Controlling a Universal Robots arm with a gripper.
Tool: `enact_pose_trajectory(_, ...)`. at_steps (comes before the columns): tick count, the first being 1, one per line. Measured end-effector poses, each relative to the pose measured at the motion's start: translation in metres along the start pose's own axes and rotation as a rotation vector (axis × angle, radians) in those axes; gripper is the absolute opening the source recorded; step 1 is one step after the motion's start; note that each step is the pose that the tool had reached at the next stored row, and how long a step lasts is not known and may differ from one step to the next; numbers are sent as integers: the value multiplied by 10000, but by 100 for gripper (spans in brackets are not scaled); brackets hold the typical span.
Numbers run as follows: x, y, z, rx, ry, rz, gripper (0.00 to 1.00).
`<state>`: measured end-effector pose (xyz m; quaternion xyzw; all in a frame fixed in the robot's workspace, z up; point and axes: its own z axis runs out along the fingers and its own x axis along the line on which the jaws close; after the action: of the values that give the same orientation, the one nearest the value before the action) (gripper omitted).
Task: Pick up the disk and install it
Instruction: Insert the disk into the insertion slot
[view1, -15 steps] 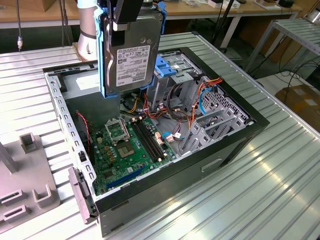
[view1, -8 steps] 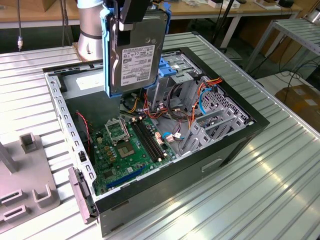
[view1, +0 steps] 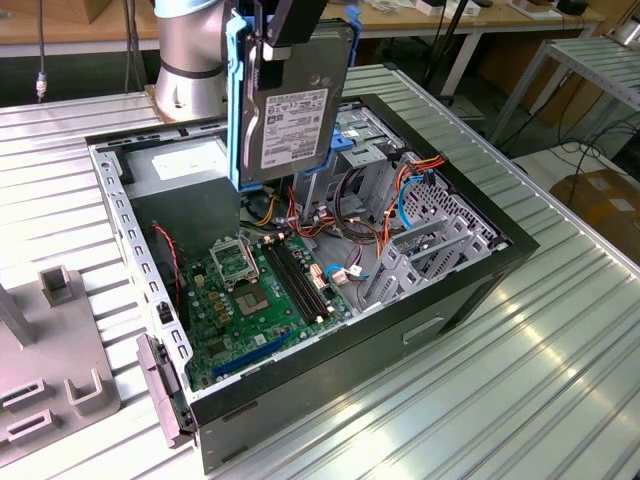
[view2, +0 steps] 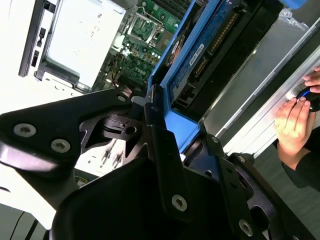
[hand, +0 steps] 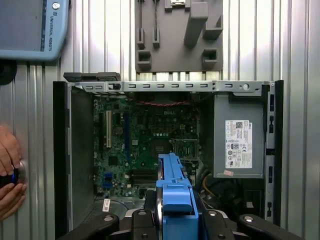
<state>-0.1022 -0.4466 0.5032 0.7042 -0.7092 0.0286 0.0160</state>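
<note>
1. The gripper (view1: 287, 28) is clenched on the disk (view1: 292, 105). In the exterior view I see it holding the disk by its top edge.
2. The disk hangs upright in the air above the open computer case (view1: 470, 290), touching nothing inside it. Its white label faces the exterior camera, and its blue frame runs along both long sides.
3. In the second wrist view, the black fingers (view2: 162, 145) press on either side of the blue frame, with the disk (view2: 210, 55) reaching away from them toward the case.
4. In the first wrist view, the blue frame edge of the disk (hand: 175, 192) sits over the case's motherboard (hand: 145, 140), and the gripper (hand: 175, 222) is closed around it.
5. Inside the case, the grey power supply (view1: 180, 165) with its white sticker fills one corner. The metal drive cage (view1: 440, 235) stands at the opposite end, with orange and blue cables beside it.
6. Outside the case on the ribbed metal table (view1: 500, 400), a grey fixture plate (view1: 50, 370) lies near the case wall.
7. A person's hand (hand: 9, 172) rests just beside the case's outer wall, fingers on a small round object; I cannot tell what it is.
</note>
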Motion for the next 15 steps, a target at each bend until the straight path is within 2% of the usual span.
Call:
enact_pose_trajectory(8, 37, -63, 19, -14, -35, 205, 37)
enact_pose_trajectory(15, 139, -83, 31, -20, -33, 318, 37)
